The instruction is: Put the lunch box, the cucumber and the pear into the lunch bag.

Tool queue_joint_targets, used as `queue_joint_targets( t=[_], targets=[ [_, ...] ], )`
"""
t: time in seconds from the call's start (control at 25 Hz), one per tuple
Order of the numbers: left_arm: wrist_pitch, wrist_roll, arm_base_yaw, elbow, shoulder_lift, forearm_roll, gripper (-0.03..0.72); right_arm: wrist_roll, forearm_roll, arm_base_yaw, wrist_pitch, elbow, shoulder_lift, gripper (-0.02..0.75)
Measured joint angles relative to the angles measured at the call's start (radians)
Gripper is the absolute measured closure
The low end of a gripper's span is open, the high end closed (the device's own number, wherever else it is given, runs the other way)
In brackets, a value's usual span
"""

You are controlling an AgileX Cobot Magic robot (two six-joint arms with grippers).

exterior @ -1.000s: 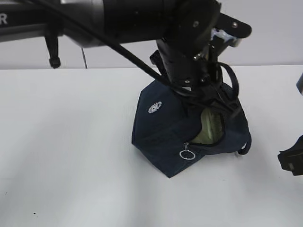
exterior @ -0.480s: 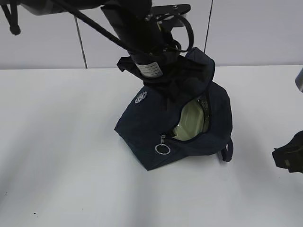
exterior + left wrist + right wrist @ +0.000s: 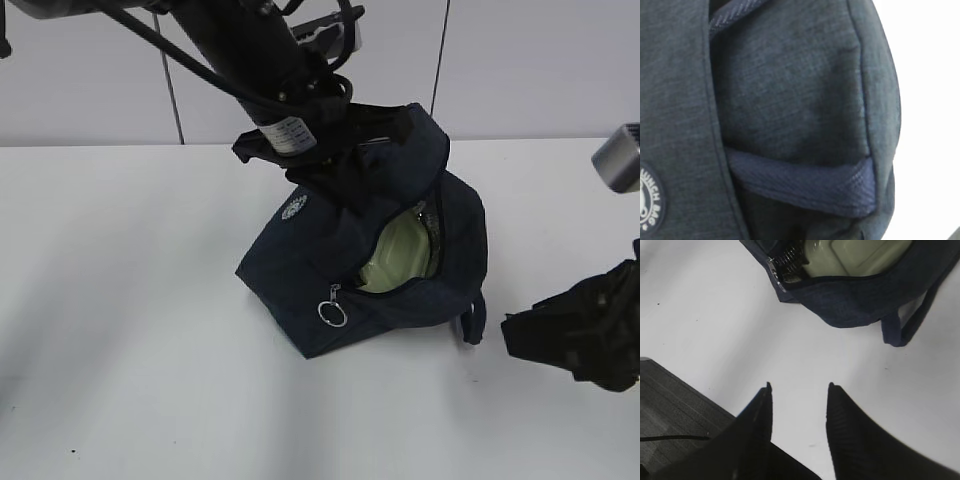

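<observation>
Right gripper point(image 3: 799, 388), jaws apart and holding nothing, hovers low at right, just right of the lunch bag point(image 3: 330, 260) at table centre, whose unzipped mouth faces it; left gripper, pinched on bag's top fabric, holds it up.

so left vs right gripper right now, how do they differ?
Left gripper is shut, up against the lunch bag at its top; right gripper is open and empty. Left hangs above the table, pressed close to fabric; right hovers beside the bag, clear of it. Both are black.
</observation>
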Motion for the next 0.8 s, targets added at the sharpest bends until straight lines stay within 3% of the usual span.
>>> queue_joint_targets(
  t=[0.16, 0.52, 0.6, 0.8],
  targets=[
    [0.037, 0.058, 0.035, 0.0, 0.0, -0.055, 0.703, -0.217, 0.249, 0.0, -0.072, 0.092, 0.0, 0.446],
    [0.077, 0.165, 0.092, 0.0, 0.0, -0.169, 0.703, -1.012, 1.07, 0.0, -0.091, 0.221, 0.007, 0.498],
    [0.088, 0.174, 0.093, 0.0, 0.0, -0.171, 0.703, -1.135, 1.167, 0.0, -0.06, 0.238, 0.032, 0.499],
    [0.099, 0.193, 0.094, 0.0, 0.0, -0.174, 0.703, -1.272, 1.21, 0.0, 0.049, 0.247, 0.139, 0.499]
  ],
)
